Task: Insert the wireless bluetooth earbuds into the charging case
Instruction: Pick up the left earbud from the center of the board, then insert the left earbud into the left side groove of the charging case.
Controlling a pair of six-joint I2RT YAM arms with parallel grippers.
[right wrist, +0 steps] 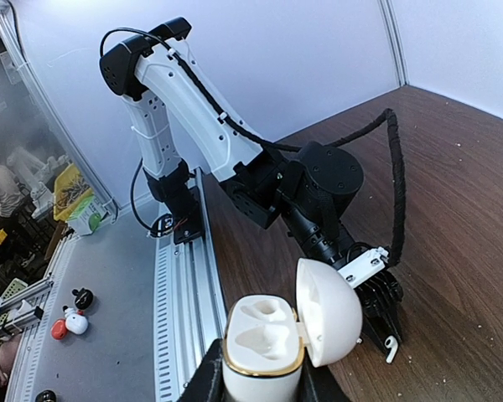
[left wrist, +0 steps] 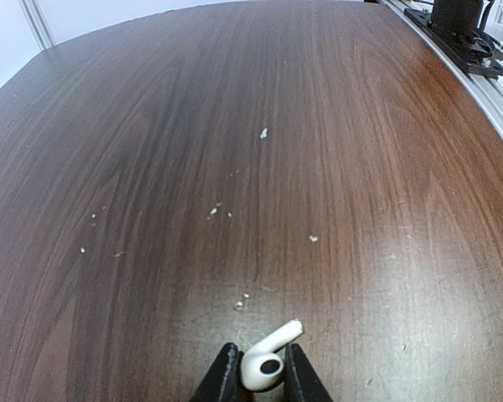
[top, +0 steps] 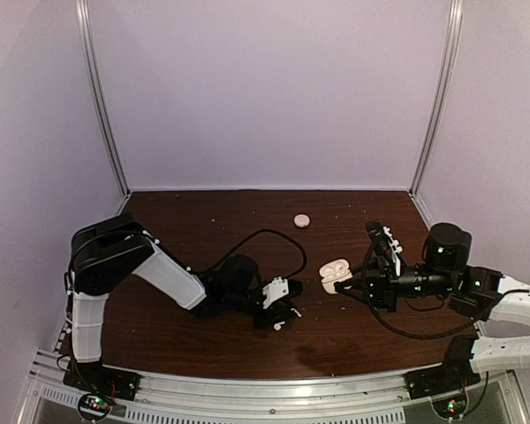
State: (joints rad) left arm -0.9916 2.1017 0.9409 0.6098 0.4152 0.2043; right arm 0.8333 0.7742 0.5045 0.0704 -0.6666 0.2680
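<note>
Left tool (left wrist: 261, 352) pinches one earbud (left wrist: 263, 367), fingertips (left wrist: 225, 377) mostly cut off. Right tool (right wrist: 264, 381) clamps the open charging case (right wrist: 264, 358).

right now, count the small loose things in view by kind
earbud: 2
charging case: 1
pink disc: 1
total: 4
</note>
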